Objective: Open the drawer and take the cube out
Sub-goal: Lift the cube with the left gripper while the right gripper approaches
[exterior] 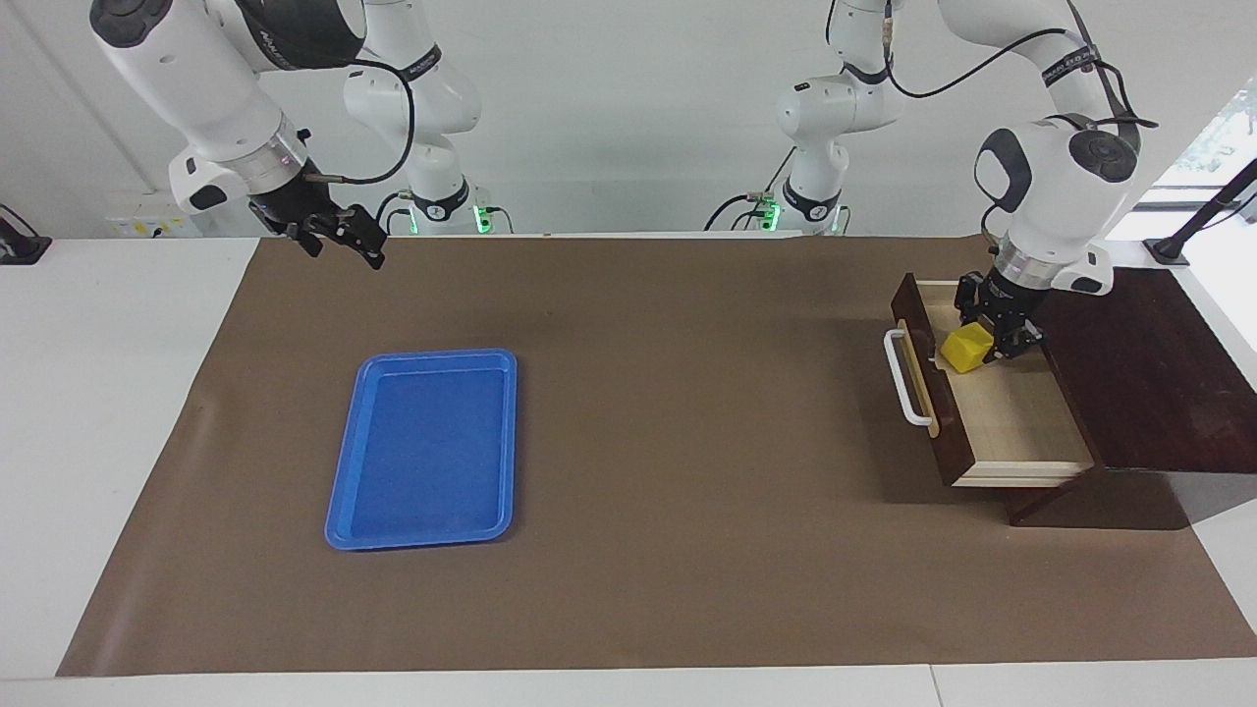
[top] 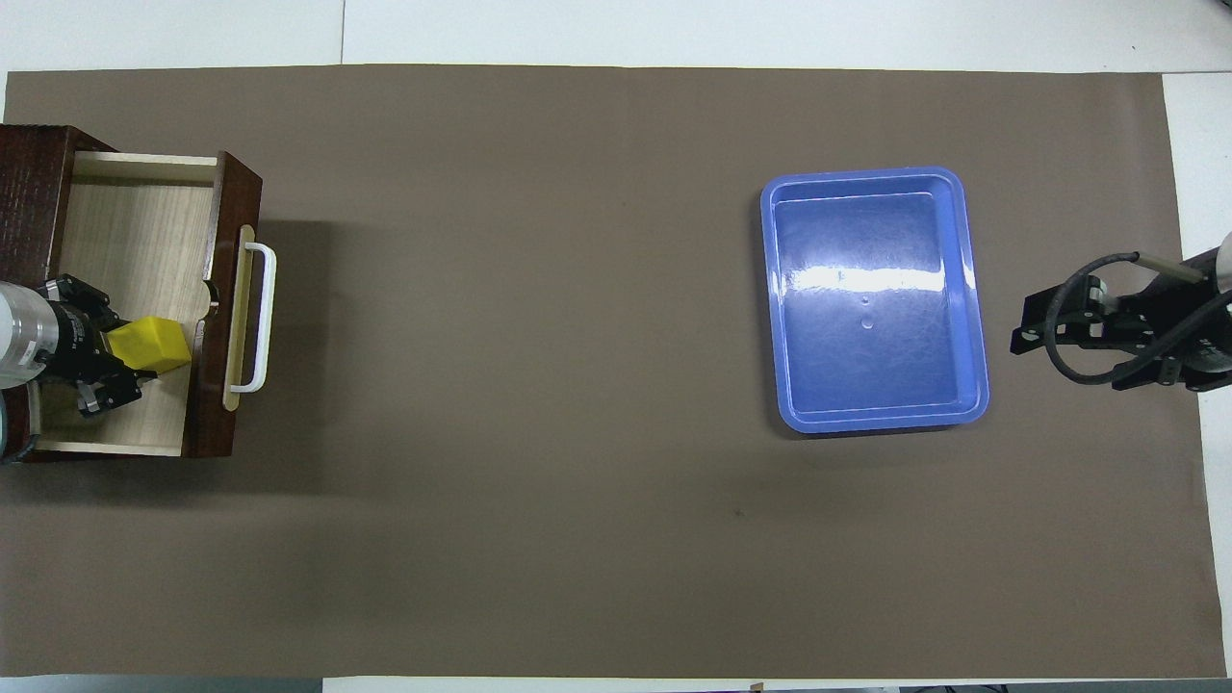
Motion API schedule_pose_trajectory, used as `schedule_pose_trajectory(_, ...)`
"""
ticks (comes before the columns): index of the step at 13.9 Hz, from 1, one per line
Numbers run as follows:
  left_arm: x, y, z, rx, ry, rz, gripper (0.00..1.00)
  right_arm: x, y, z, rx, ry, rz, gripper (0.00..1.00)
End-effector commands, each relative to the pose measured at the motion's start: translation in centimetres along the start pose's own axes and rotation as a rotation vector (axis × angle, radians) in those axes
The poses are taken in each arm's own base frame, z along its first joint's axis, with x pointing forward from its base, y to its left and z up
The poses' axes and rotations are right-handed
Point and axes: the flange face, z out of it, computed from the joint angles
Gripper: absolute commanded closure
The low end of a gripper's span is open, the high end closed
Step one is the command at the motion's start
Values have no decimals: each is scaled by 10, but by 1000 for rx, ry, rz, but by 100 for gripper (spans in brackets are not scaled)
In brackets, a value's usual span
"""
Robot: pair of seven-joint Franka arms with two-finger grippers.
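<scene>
The drawer [exterior: 1021,427] [top: 135,231] stands pulled open out of its dark wooden box [exterior: 1149,378] at the left arm's end of the table, its white bar handle [exterior: 905,378] [top: 258,318] toward the table's middle. My left gripper [exterior: 987,346] [top: 130,358] is inside the open drawer and is shut on the yellow cube [exterior: 967,347] [top: 151,345], which sits tilted between the fingers just above the pale drawer floor. My right gripper [exterior: 344,236] [top: 1068,332] is moving through the air at the right arm's end of the table, beside the blue tray.
A flat blue plastic tray [exterior: 424,449] [top: 874,300] lies on the brown mat [exterior: 638,491] toward the right arm's end, with nothing in it. The white table edge [exterior: 108,412] borders the mat.
</scene>
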Motion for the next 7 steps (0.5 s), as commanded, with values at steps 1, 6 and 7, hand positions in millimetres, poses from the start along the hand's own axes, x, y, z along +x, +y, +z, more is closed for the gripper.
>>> schedule_pose_trajectory(1,-12,27,-53,17,-27,-16,100,-14,-9,18,79,-35,182,0)
schedule_pose_trajectory(6,-97,30,-128,69,-53,60,100,-21,-76,63,181,-166,509,0)
schedule_pose_trajectory(7,-130,14,-126,73,-50,93,100,-21,-94,75,197,-198,573,0)
